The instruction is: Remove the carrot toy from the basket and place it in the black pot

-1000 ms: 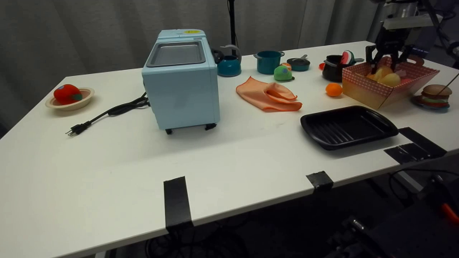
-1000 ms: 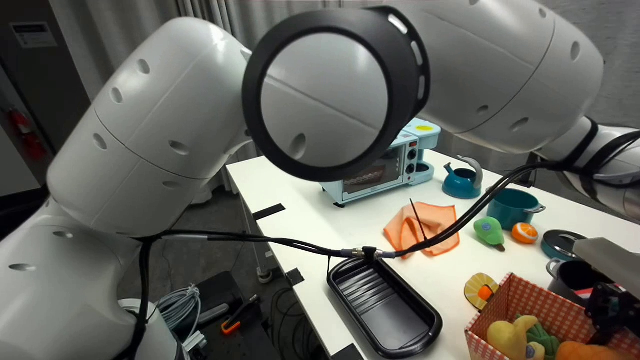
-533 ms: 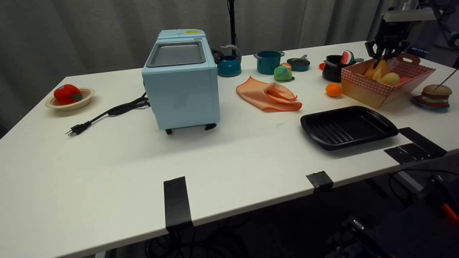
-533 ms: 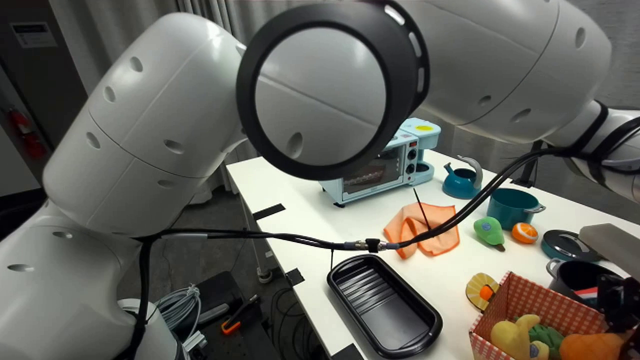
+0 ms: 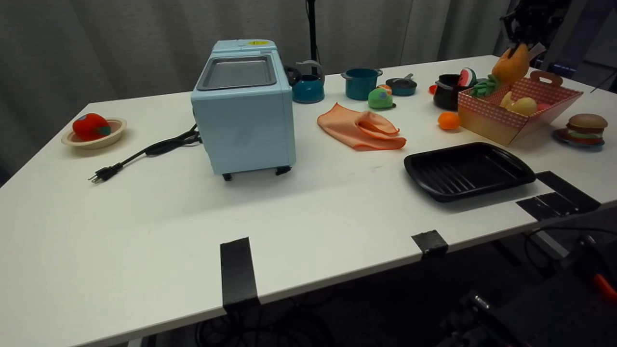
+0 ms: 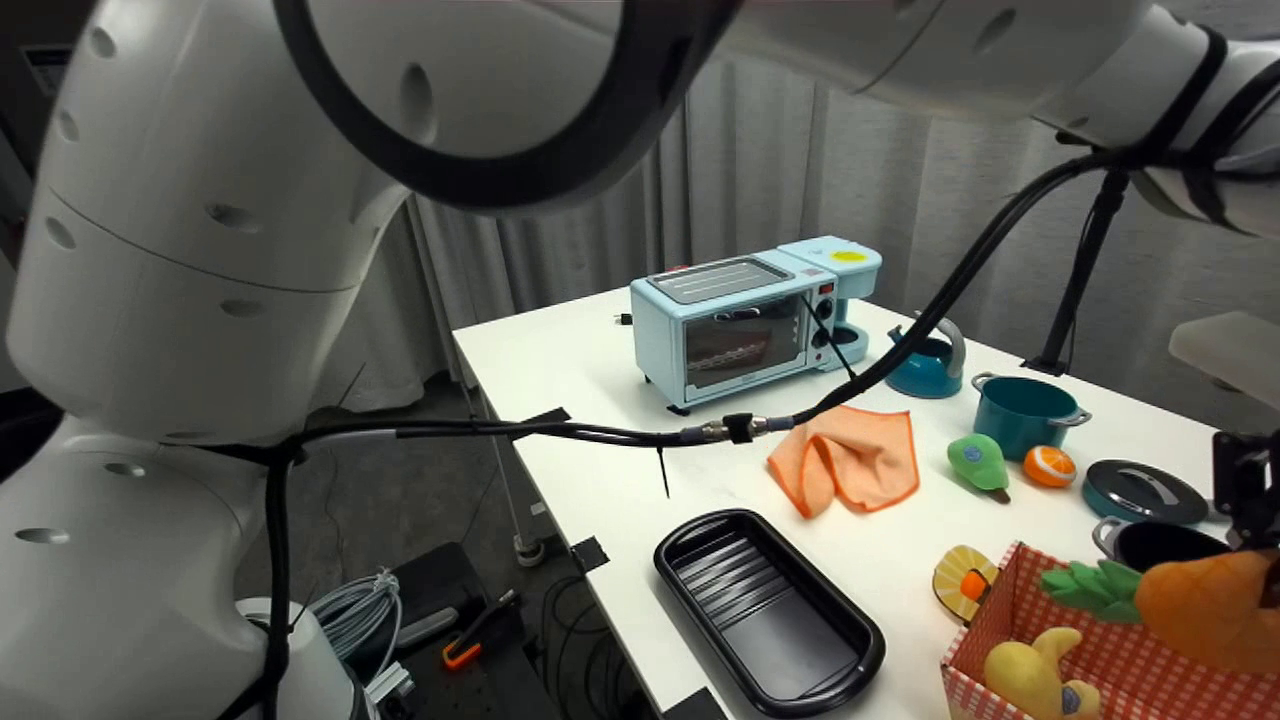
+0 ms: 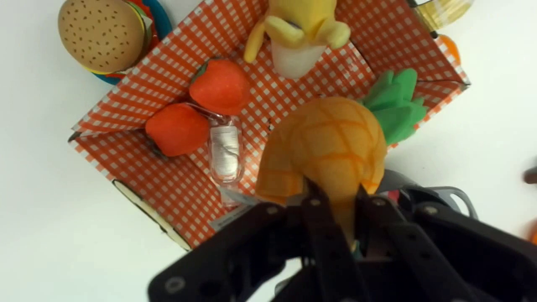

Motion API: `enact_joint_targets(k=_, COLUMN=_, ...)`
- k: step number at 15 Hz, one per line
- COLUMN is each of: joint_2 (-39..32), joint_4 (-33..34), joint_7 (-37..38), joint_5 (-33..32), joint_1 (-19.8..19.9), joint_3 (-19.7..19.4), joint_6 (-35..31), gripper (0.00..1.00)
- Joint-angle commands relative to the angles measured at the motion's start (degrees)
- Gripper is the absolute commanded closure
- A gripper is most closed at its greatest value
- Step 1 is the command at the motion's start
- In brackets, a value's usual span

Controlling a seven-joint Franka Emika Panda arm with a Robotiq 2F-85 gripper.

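The carrot toy [image 7: 331,134] looks like a plump orange plush with crossed lines and green leaves. My gripper [image 7: 332,180] is shut on its end, the soft body squeezed between the two fingers. In an exterior view the toy [image 5: 512,65] hangs tilted above the basket [image 5: 496,123], leaves lowest, near the rim; whether they touch it I cannot tell. Another exterior angle shows the toy [image 6: 1200,600] over the red-checked basket wall [image 6: 995,620]. The black pot [image 5: 447,99] stands right beside the basket, a watermelon slice [image 5: 466,77] sticking out; my fingers partly hide it in the wrist view.
Inside the basket lie a banana plush [image 7: 302,25], two strawberries [image 7: 220,87] and a clear bottle [image 7: 225,151]. Around it are a burger [image 5: 585,129], an orange ball [image 5: 449,120] and a black pan [image 5: 470,171]. Farther off are a teal pot [image 5: 361,84] and orange cloth [image 5: 359,126].
The jaws, apart inside the basket a second ago, have closed on the orange toy. Gripper and toy have since risen, lifting it from among the other toys; its leaves now show.
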State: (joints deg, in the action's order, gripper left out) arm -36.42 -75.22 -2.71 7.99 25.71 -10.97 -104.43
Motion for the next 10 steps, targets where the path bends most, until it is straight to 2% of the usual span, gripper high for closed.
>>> enact_joint_targets(k=1, joint_2=6.18, joint_4=-3.68, joint_7=-0.78, joint_5=2.79, joint_1=0.25, joint_3=1.31, joint_6=-1.61, gripper=0.96)
enact_joint_targets(k=4, joint_2=7.14, joint_4=-2.04, joint_7=0.19, joint_5=5.78, joint_1=0.43, joint_3=2.31, joint_6=-4.09, gripper=0.96)
enact_joint_targets(k=10, joint_2=4.88, joint_4=0.88, joint_7=2.85, joint_5=8.85, joint_1=-0.16, joint_3=3.68, joint_6=-14.93, gripper=0.96)
